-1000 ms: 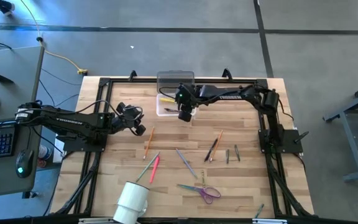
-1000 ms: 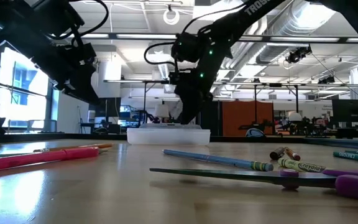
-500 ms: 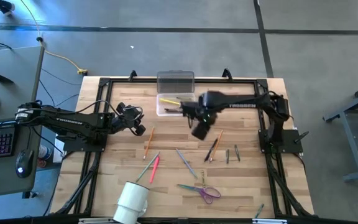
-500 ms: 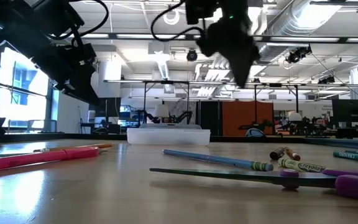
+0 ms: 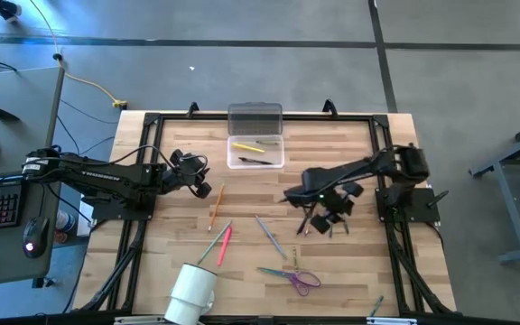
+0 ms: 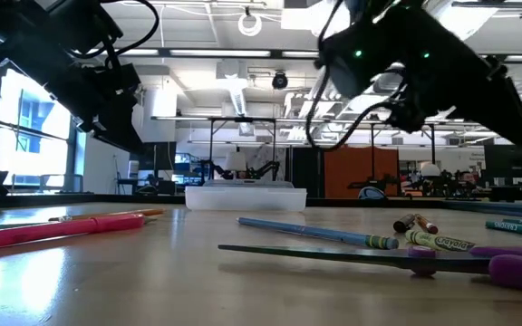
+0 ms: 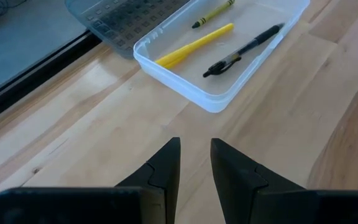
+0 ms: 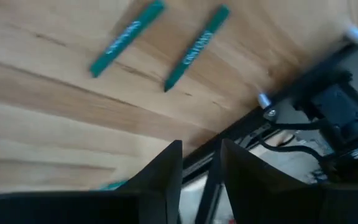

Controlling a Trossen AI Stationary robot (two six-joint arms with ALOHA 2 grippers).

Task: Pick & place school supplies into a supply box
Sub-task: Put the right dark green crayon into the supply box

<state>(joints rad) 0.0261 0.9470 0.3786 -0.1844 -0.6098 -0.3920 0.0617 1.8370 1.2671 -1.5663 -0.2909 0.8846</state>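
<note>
Right gripper (image 5: 330,215) hanging above the table (image 5: 359,271), right of the supply box (image 5: 256,153) and nearer the front edge, fingers (image 8: 164,171) a narrow gap apart, empty. Left gripper (image 5: 202,187) raised left of that box, fingers (image 7: 166,165) likewise slightly parted, nothing held.

One legible brand: "Crayola" in dark print on the wrapper of a yellow-green crayon (image 6: 442,241) lying on my surface (image 6: 198,281). White lettering runs along my left arm (image 5: 88,170), but too small to read. Print on two green crayons (image 8: 194,48) stays unreadable. Nothing else noted.
</note>
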